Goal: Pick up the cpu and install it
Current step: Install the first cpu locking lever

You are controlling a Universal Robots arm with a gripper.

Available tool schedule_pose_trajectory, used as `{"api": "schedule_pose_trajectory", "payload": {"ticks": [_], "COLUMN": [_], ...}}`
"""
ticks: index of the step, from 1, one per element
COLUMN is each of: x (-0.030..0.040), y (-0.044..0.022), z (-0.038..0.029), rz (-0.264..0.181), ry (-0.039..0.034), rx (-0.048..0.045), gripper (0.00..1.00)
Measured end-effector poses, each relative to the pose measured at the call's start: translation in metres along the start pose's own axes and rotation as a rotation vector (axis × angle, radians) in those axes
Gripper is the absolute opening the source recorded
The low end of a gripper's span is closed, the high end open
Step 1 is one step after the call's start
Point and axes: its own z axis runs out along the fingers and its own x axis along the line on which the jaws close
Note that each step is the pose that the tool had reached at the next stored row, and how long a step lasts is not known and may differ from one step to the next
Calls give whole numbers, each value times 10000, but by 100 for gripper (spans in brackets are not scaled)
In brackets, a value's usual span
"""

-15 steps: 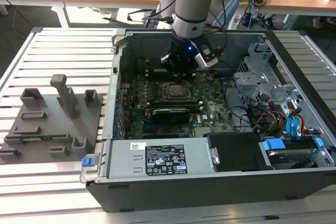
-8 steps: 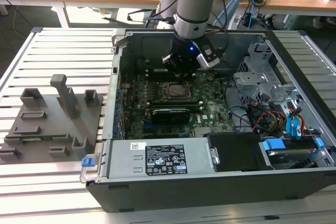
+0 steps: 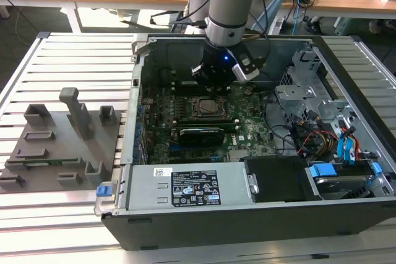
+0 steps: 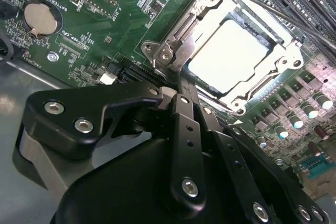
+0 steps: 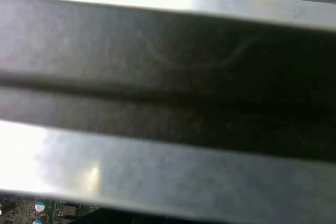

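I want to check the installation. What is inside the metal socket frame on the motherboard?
A flat, bright silvery square, apparently the cpu, lies inside the socket frame. The claw covers the frame's near edge.

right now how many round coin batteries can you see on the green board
1. The coin battery sits in its holder on the green board in the second wrist view, off to one side of the socket. Others may be hidden.

The green printed circuit motherboard (image 3: 247, 129) carries black slots and fine pale tracing. The bright silvery square cpu (image 4: 228, 59) gleams almost white inside a shiny steel socket frame (image 4: 173, 40). The matte black metal hand (image 4: 184, 129) bears silver screws. Grey plastic fixture blocks (image 3: 55, 140) lie on the pale slatted aluminium desk (image 3: 68, 47). Blue plastic clips (image 3: 322, 170) dot the black computer case (image 3: 247, 221).
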Motion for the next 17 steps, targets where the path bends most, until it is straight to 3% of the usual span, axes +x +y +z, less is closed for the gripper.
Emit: {"api": "schedule_pose_trajectory", "payload": {"ticks": [4,10,17], "x": [-18,-79,-108], "y": [-10,-13,-20], "z": [-1,11,11], "rz": [3,-10,-7], "ry": [7,-31,-17], "rx": [3,-223,-279], "gripper": [11,11,11]}}
